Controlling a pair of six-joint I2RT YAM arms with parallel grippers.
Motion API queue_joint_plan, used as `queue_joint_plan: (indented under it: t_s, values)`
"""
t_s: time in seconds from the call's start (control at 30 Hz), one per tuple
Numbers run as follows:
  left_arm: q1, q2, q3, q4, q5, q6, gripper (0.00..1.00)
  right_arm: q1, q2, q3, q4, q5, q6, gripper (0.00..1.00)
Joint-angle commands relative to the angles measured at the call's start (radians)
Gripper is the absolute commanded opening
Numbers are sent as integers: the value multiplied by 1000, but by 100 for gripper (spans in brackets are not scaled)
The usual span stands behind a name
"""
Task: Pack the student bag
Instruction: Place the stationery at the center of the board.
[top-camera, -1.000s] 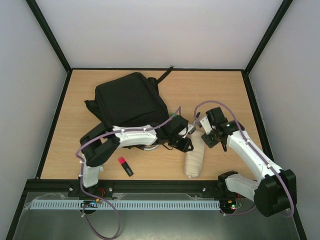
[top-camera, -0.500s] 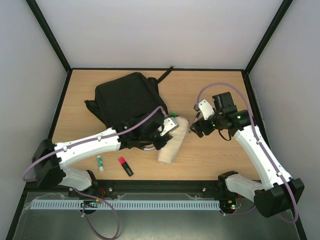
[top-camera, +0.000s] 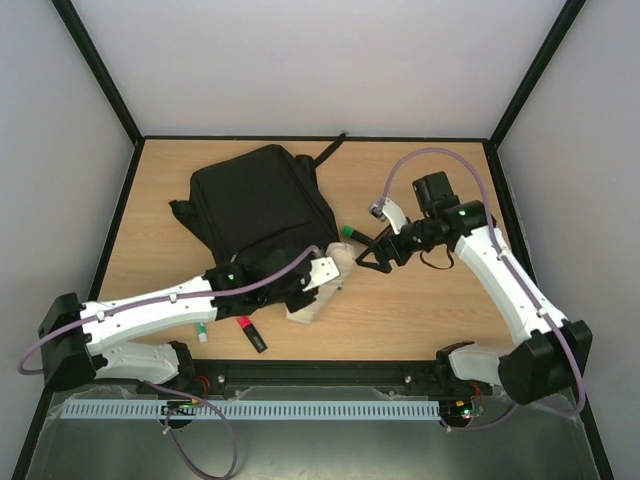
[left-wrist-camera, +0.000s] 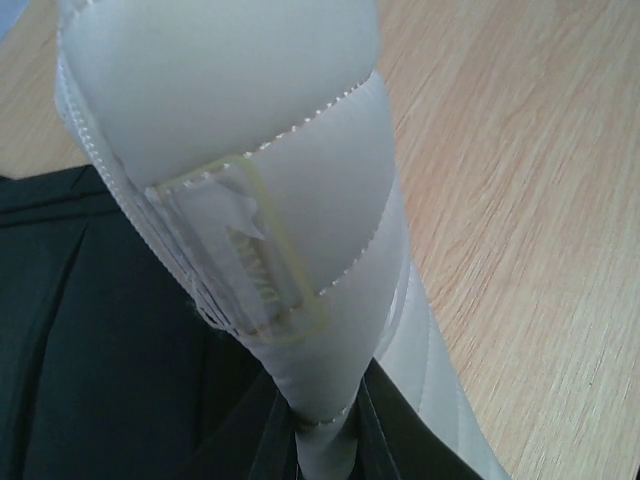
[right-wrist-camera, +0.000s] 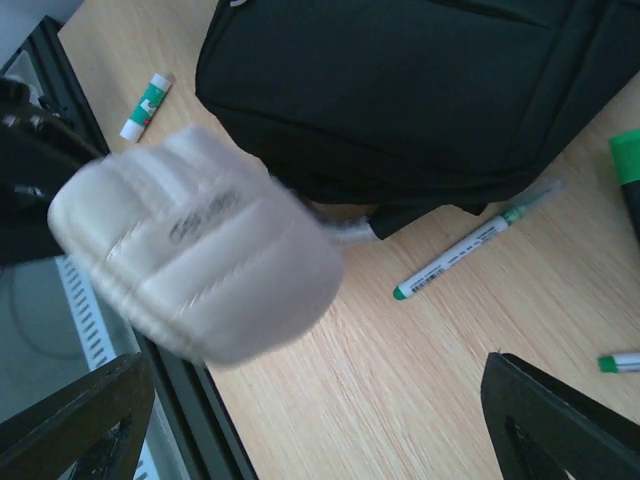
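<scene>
Item count: one large black soft fabric backpack (top-camera: 258, 205), one white padded cylindrical pouch (top-camera: 303, 310), one green-and-white glue stick (top-camera: 201, 331), one red-and-black highlighter (top-camera: 251, 333), one white pen with a green cap (right-wrist-camera: 470, 245), one green marker (right-wrist-camera: 628, 165), and the green-and-white end of one further pen (right-wrist-camera: 620, 362) at the frame edge.

Backpack position: flat on the wooden table (top-camera: 430, 310), in the far-left part. Its near edge is just beside the pouch.

Left gripper (top-camera: 312, 285): closed on the pouch. In the left wrist view the pouch (left-wrist-camera: 250, 200) runs down the middle of the frame. Its narrow end tapers down between two dark shapes at the bottom edge. The backpack (left-wrist-camera: 90, 350) lies to its left and bare table to its right.

Right gripper (top-camera: 372, 255): jaws spread wide, holding nothing and touching nothing. It hangs over the table just right of the backpack's near corner. In the right wrist view the right gripper (right-wrist-camera: 318, 370) frames only bare wood.

View differences:
- The highlighter appears in the top view only, near the table's front edge.
- The white pen and the pen end at the frame edge appear in the right wrist view only.
- That view also shows the pouch (right-wrist-camera: 200, 260) blurred and raised in front of the backpack (right-wrist-camera: 420, 80), with the glue stick (right-wrist-camera: 147, 105) beyond.
- The stitched tab on the pouch appears in the left wrist view only.
</scene>
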Motion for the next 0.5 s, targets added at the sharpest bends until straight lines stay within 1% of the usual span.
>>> queue_joint_plan:
  t_s: [0.0, 0.1, 0.3, 0.4, 0.43, 0.47]
  values:
    - [-85, 39, 23, -40, -153, 83, 3, -5, 73, 32, -25, -87, 21, 89]
    - [-148, 111, 51, -98, -267, 108, 3, -6, 101, 28, -30, -83, -8, 89]
    - [-238, 228, 41, -115, -389, 127, 3, -6, 160, -10, -46, -33, -77, 89]
    - [-270, 302, 45, -115, -447, 134, 9, -6, 210, -34, -82, -36, -139, 88]
    - [-277, 323, 49, -113, -454, 134, 13, -6, 227, -41, -96, -38, -167, 88]
    - [-280, 340, 54, -113, -457, 131, 21, -5, 244, -50, -106, -36, -192, 88]
